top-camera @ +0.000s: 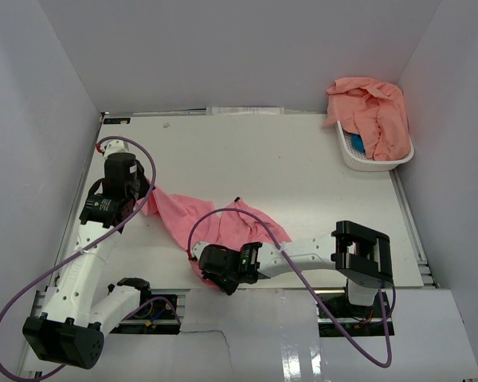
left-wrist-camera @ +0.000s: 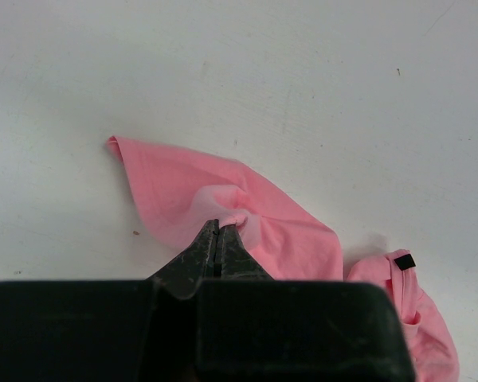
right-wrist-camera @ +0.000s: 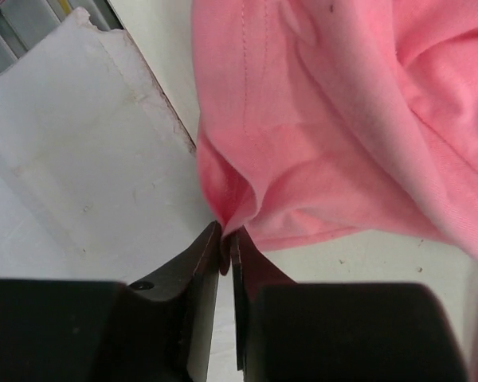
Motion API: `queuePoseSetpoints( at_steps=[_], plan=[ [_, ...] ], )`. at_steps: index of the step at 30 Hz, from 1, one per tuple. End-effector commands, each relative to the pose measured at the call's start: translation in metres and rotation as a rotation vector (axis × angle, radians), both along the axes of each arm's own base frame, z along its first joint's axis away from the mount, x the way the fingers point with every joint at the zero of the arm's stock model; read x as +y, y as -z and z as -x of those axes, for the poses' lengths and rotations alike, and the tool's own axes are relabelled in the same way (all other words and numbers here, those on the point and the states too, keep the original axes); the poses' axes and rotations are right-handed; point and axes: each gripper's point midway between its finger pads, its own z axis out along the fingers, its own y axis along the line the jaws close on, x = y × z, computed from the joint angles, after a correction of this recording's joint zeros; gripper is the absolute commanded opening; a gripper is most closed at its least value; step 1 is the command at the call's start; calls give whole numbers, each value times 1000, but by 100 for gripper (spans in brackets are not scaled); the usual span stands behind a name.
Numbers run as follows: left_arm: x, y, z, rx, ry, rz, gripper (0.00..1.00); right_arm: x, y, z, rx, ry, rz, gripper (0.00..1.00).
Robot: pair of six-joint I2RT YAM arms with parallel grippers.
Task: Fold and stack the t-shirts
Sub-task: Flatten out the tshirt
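Arms bent low, left claw [left-wrist-camera: 221,226] and right claw [right-wrist-camera: 225,238] each clamped on t-shirt [top-camera: 179,213].

No legible text or markings.

The t-shirt [left-wrist-camera: 223,187] pinched in my left pincer [left-wrist-camera: 221,228] is plain rose-pink with no print, and paler just ahead of the black fingertips. To the right of that pincer a small black tag [left-wrist-camera: 405,261] sits on the pink. My right pincer [right-wrist-camera: 225,236] is black too. The cloth nipped at its tips is a deeper pink, with a seam stitched in the same pink. The table [top-camera: 287,159] under both is white. Far beyond the right pincer, salmon-peach t-shirts [top-camera: 374,111] fill a white slotted basket [top-camera: 365,161], and a scrap of turquoise [top-camera: 356,143] shows among them. The left arm [top-camera: 80,270] and right arm [top-camera: 303,256] are white, their cables [top-camera: 126,139] purple.
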Motion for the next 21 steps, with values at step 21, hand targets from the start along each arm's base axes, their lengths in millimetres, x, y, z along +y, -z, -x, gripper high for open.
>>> queuePoseSetpoints(
  at_steps=[21],
  plan=[
    [-19, -10, -54, 2, 50, 31, 0, -119, -219, -273, -428, 643, -322, 8]
  ],
)
